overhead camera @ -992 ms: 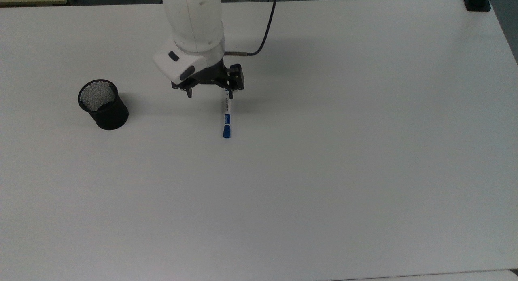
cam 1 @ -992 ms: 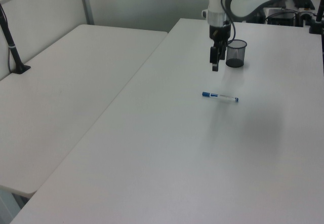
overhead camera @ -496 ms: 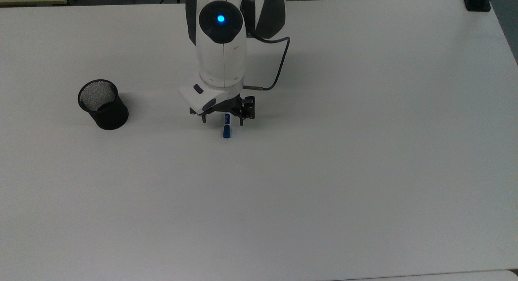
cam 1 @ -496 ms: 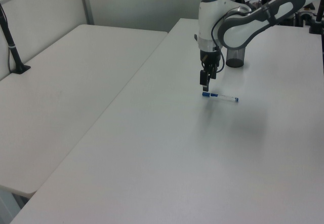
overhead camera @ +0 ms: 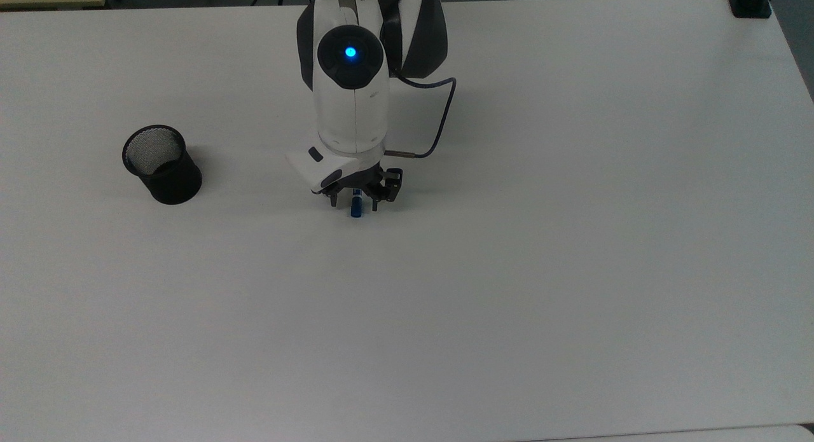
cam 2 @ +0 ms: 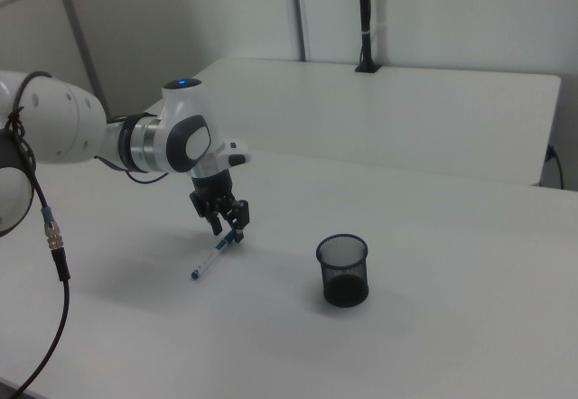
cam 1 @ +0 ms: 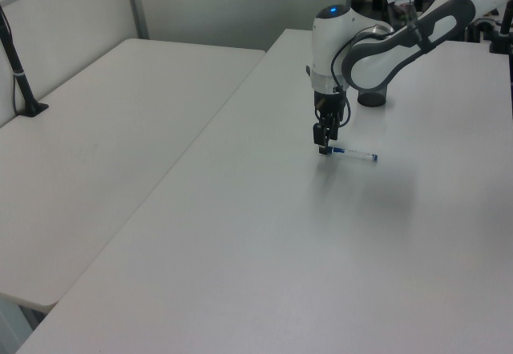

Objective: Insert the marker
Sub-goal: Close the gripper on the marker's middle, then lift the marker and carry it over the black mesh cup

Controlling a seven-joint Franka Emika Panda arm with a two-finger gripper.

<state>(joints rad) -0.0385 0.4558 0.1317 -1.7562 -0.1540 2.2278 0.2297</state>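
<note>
The marker lies flat on the white table, and in the top view the arm covers all of it but the blue cap. My gripper is low over that cap end, open, with one finger on each side of the cap. In the left view the gripper hangs at the left end of the marker. In the right view the gripper is at the upper end of the marker. The black mesh cup stands upright and empty at the top view's left, well apart from the marker.
The arm's black cable loops beside the wrist. A black clamp post sits at the table's far corner on the top view's right. A second white table adjoins on the left view's left.
The gripper has moved from beside the cup side to over the marker's cap end and come down close to the table. Its fingers now stand nearer together. The marker has not moved.
</note>
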